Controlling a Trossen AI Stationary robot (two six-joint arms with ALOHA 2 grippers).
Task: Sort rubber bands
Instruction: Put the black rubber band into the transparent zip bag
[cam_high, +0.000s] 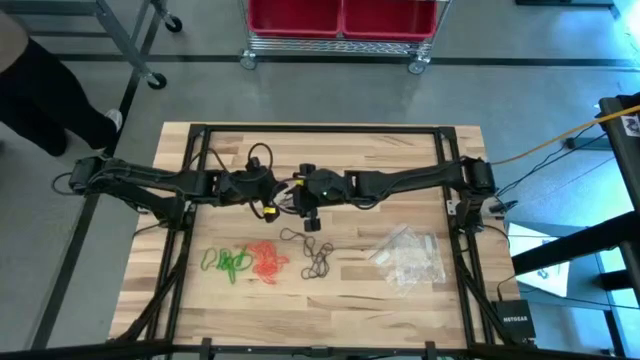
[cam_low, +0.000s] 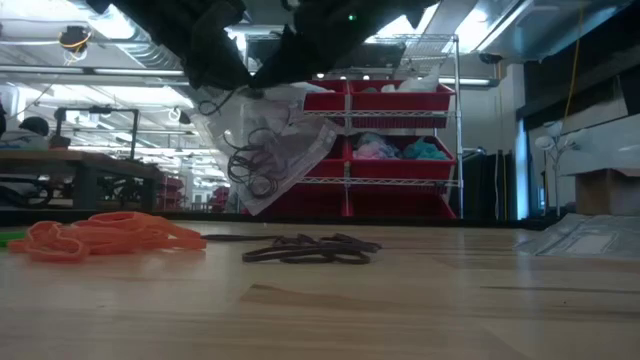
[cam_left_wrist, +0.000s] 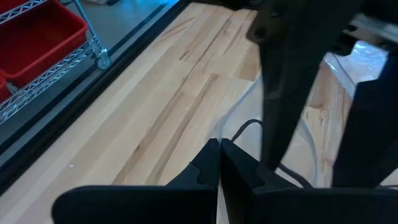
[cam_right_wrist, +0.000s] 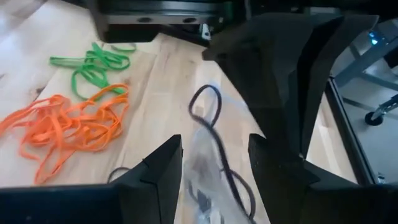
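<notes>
A: Where are the rubber bands right now?

B: Take the orange-red bands (cam_high: 267, 260) as the marker. They lie heaped on the wooden surface (cam_high: 340, 300). The green bands (cam_high: 228, 262) sit just beside them, on the left arm's side. The loose black bands (cam_high: 313, 252) are near them on the other side, toward the pile of clear bags (cam_high: 408, 258).

A: Are any bands off the surface?

B: Yes. A clear bag (cam_low: 275, 150) hangs in the air above the surface, behind the orange-red heap in the low view. Dark bands show through its plastic.

A: Who has hold of it?

B: The left gripper (cam_high: 270, 196) has its jaws pressed together on the bag's edge, up above the orange-red bands near the middle of the surface.

A: And the other arm?

B: The right gripper (cam_right_wrist: 214, 158) is right next to the left one. Its jaws stand apart with the bag and a black loop between them. I cannot tell whether they touch the plastic.
</notes>
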